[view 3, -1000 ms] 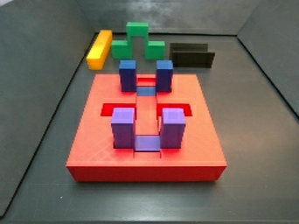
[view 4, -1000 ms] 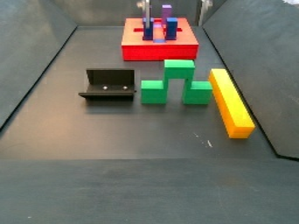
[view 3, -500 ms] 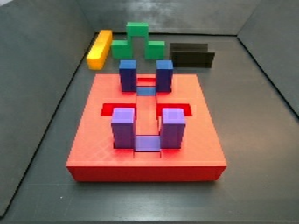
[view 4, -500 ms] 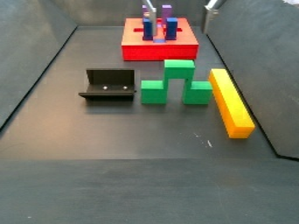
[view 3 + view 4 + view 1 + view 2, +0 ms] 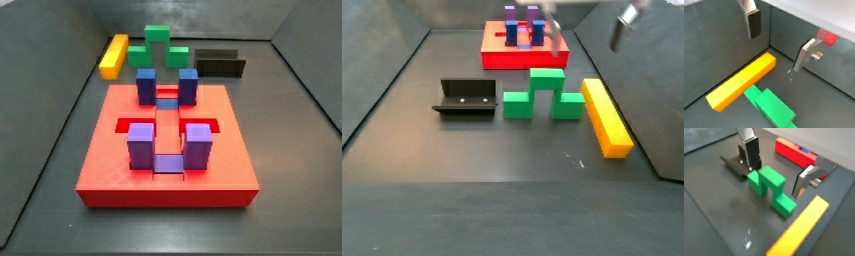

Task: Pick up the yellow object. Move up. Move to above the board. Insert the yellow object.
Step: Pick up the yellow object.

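The yellow object lies flat on the floor by the wall, seen in both side views (image 5: 114, 56) (image 5: 607, 118) and both wrist views (image 5: 743, 81) (image 5: 801, 227). The red board with blue and purple upright blocks shows in both side views (image 5: 107, 165) (image 5: 525, 58) and in a wrist view (image 5: 791, 153). My gripper is open and empty in both wrist views (image 5: 777, 42) (image 5: 777, 170). It hangs high in a side view (image 5: 588, 20), between the board and the yellow object's far end. It is out of frame in the side view taken from the board's end.
A green stepped block (image 5: 545, 95) (image 5: 769, 187) (image 5: 771, 105) lies beside the yellow object. The dark fixture (image 5: 465, 98) (image 5: 221, 62) (image 5: 736, 164) stands on the green block's other side. Grey walls enclose the floor on the sides.
My gripper has moved from above the board toward the yellow object's side and come lower. The pieces have not moved.
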{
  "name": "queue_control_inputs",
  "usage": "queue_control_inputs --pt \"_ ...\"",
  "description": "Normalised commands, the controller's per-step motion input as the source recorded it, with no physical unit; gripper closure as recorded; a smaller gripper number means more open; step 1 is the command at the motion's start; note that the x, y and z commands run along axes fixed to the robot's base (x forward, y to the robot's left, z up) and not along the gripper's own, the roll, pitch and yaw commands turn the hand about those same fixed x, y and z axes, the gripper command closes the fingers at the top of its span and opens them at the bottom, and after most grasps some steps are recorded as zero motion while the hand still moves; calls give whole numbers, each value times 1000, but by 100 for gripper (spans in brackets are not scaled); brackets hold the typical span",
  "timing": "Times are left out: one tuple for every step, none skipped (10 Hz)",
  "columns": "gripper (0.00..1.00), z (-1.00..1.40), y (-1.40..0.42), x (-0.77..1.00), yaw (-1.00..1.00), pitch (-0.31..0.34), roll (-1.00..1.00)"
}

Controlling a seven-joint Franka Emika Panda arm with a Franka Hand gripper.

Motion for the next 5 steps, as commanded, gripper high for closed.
queue_control_inputs --pt "0 -737 -31 -169 0 0 309" --pt "0 -640 -23 -49 23 10 323" --pt "0 -469 0 -140 23 4 269" --pt "0 -146 46 -351 0 0 101" --pt "0 -229 0 -354 0 0 17"
